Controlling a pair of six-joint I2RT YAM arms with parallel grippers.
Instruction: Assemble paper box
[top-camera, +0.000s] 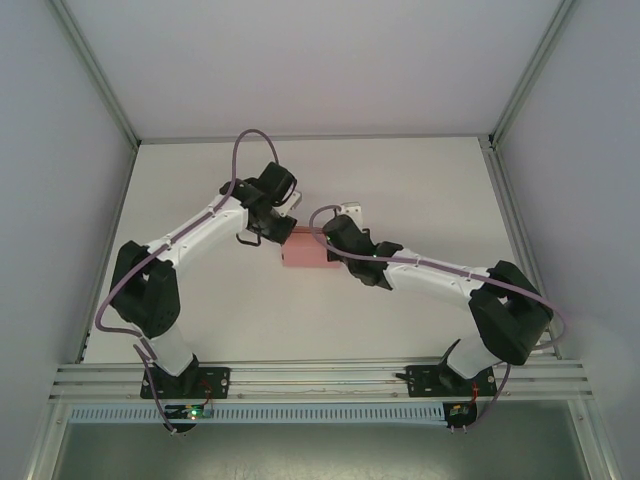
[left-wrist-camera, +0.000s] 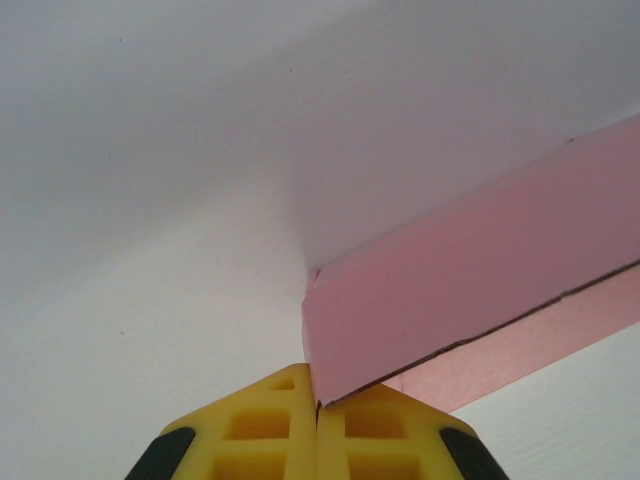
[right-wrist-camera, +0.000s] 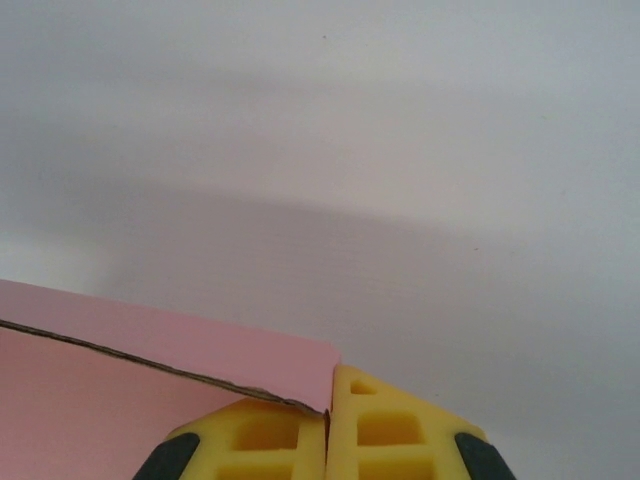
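The pink paper box sits mid-table as a small flat rectangular box, held between both arms. In the left wrist view one corner of the paper box runs down into the seam of the yellow fingers, and my left gripper is shut on it. The right wrist view has the folded edge of the box ending between the yellow fingers, with my right gripper shut on that corner. From above, the left gripper meets the box's left end and the right gripper its right end.
The white table stretches around the box on all sides. White walls with metal posts close it in at left, right and back. An aluminium rail carrying the arm bases runs along the near edge.
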